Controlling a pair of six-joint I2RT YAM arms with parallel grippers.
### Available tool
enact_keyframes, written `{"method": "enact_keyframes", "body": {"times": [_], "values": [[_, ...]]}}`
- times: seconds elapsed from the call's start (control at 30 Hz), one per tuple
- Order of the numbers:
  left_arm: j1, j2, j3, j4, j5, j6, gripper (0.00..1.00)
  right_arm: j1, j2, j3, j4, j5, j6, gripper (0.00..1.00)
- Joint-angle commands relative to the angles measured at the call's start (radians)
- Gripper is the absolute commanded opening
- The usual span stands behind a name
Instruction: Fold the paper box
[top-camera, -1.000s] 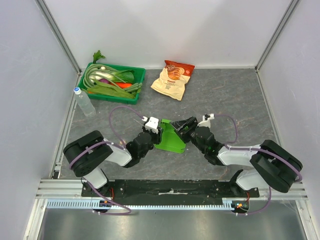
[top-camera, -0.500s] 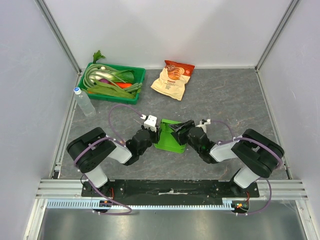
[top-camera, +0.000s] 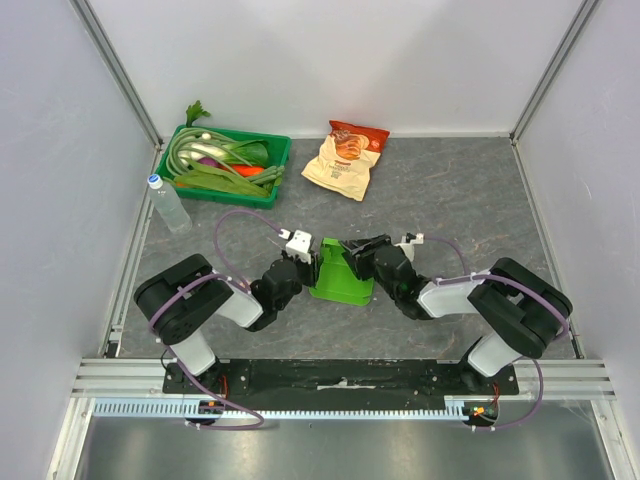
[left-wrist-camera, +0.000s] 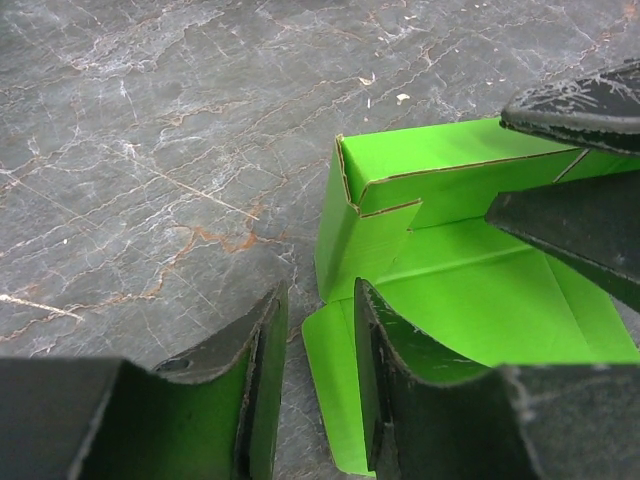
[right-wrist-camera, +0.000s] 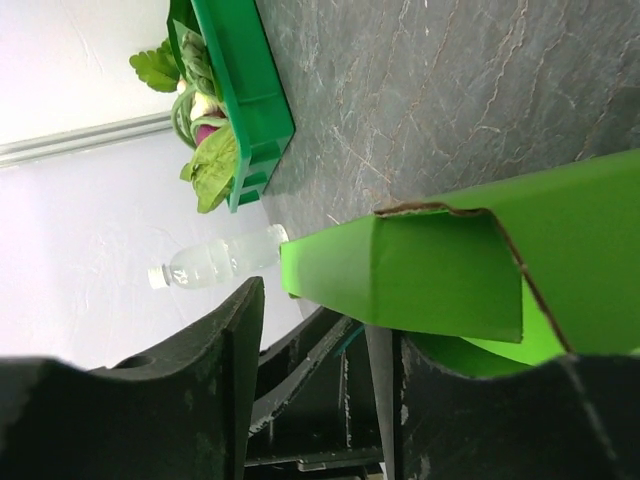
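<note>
The lime-green paper box (top-camera: 341, 283) lies partly opened on the table between my two grippers. My left gripper (top-camera: 312, 262) is at its left edge. In the left wrist view its jaws (left-wrist-camera: 318, 295) stand apart, with a loose bottom flap (left-wrist-camera: 333, 385) lying in the gap untouched and one finger inside the box (left-wrist-camera: 480, 290). My right gripper (top-camera: 353, 252) reaches over the box's far right side. In the right wrist view its jaws (right-wrist-camera: 320, 310) are apart, and a raised panel of the box (right-wrist-camera: 420, 275) hangs just beyond the fingertips, not pinched.
A dark green tray (top-camera: 232, 195) of vegetables sits at the back left, with a clear water bottle (top-camera: 168, 203) standing beside it. A beige-and-red snack bag (top-camera: 346, 160) lies at the back centre. Grey walls enclose the table on three sides.
The right gripper moved lower over the box, and both grippers' jaws narrowed. The box's left side now stands more upright.
</note>
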Motion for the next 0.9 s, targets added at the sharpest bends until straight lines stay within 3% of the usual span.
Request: {"method": "enact_keyframes", "body": {"times": [0.0,0.33,0.87], "values": [[0.003,0.010,-0.016,0.069,0.006,-0.035,0.38,-0.004,-0.006,0.057,-0.068,0.076,0.052,0.50],[0.003,0.012,-0.029,0.087,0.010,-0.034,0.37,-0.007,-0.033,0.126,-0.295,0.147,0.151,0.42],[0.004,0.021,-0.004,0.091,0.079,-0.006,0.42,-0.007,-0.004,0.115,-0.251,0.139,0.189,0.03]]}}
